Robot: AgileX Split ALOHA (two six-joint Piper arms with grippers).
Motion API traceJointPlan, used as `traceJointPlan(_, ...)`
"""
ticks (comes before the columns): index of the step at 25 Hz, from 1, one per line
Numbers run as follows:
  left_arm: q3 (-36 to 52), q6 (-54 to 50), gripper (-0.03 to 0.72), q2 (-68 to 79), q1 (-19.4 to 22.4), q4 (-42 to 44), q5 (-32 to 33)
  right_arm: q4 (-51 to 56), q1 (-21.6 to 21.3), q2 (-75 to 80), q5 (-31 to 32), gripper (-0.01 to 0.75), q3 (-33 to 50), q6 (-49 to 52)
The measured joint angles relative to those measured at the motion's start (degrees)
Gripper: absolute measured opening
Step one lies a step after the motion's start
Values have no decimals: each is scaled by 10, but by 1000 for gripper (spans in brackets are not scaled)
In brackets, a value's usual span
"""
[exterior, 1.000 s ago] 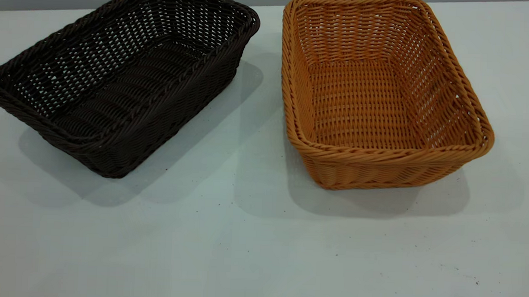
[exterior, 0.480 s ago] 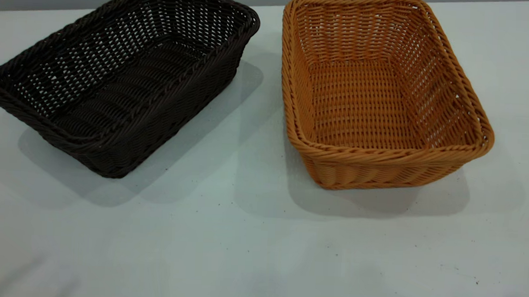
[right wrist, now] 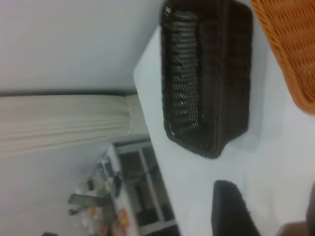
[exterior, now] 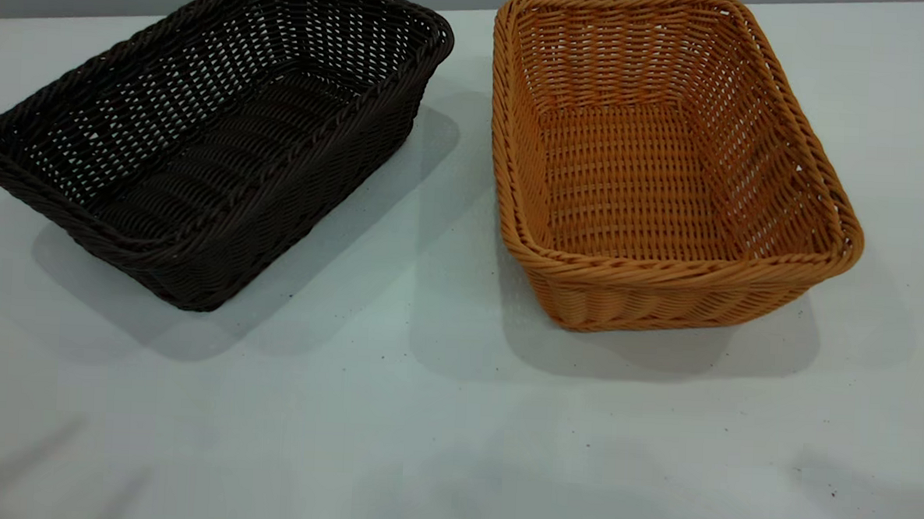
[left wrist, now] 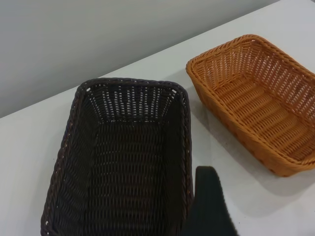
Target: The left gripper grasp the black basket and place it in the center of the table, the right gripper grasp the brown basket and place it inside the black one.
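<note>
The black basket (exterior: 210,135) rests on the table (exterior: 424,414) at the left, set at an angle. To its right, a narrow gap away, sits the brown basket (exterior: 661,167); both are empty. Neither gripper shows in the exterior view. In the left wrist view, a black part of my left gripper (left wrist: 206,199) hangs just outside the black basket's (left wrist: 125,157) rim, on the side toward the brown basket (left wrist: 261,103). My right gripper (right wrist: 269,211) is open above bare table, short of the black basket (right wrist: 204,73), with nothing between its fingers.
A pale wall (left wrist: 98,39) rises behind the table's far edge. Past the table's left end the right wrist view shows a curtain (right wrist: 64,123) and cluttered shelving (right wrist: 128,196). Open tabletop lies in front of both baskets.
Both baskets have stayed put. Soft shadows have spread over the table's front strip, at the left and the right.
</note>
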Motion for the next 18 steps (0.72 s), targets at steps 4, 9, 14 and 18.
traceJointPlan(4,0,-1,455,0,0,0,1,55,24,35,-50,335,35,25)
traceJointPlan(9,0,-2,455,0,0,-2,2,80,66,76,-98,335,40,65)
traceJointPlan(14,0,-3,455,0,0,-14,2,103,136,143,-153,335,40,69)
traceJointPlan(18,0,-3,455,0,0,-14,3,143,202,214,-210,335,40,56)
